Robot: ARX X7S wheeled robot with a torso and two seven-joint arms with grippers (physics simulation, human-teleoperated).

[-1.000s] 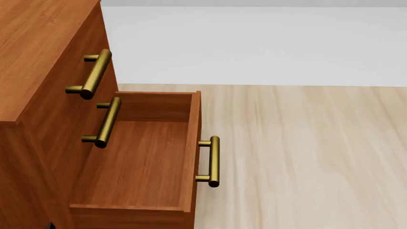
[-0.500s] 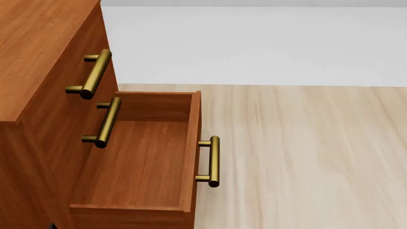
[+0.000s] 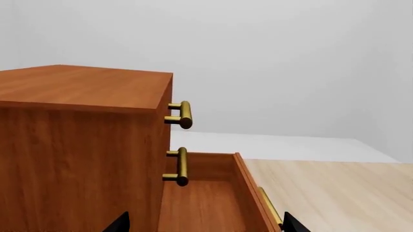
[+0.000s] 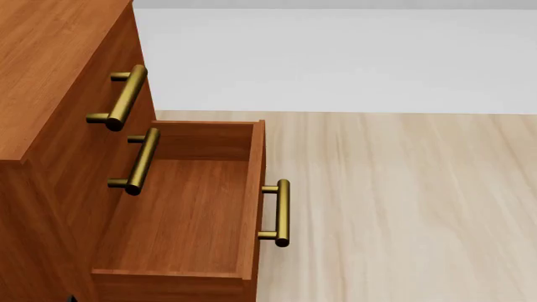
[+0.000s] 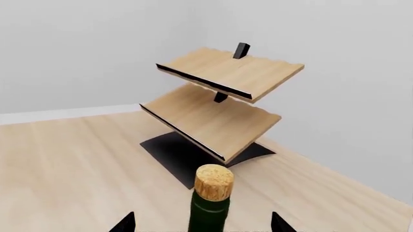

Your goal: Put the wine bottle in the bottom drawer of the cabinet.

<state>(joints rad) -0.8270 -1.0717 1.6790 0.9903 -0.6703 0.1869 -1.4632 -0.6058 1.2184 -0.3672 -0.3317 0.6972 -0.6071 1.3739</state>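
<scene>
The reddish-brown cabinet point(image 4: 50, 75) fills the left of the head view. Its bottom drawer point(image 4: 251, 182) is pulled out, open and bare inside, with its brass handle point(image 4: 283, 212) facing the floor side. In the left wrist view my left gripper point(image 3: 205, 227) stands open beside the cabinet point(image 3: 77, 145), facing the open drawer point(image 3: 200, 203), nothing between its fingertips point(image 3: 119, 224). In the right wrist view the wine bottle point(image 5: 210, 210), dark green with a tan cork point(image 5: 213, 181), rises between the fingers of my right gripper point(image 5: 201, 227), which holds it lower down. Neither arm shows clearly in the head view.
Two upper drawers with brass handles point(image 4: 124, 97) are closed above the open one. A pale two-shelf wooden rack point(image 5: 219, 96) on a black base stands on the light wood floor point(image 4: 403, 207) beyond the bottle. A white wall lies behind.
</scene>
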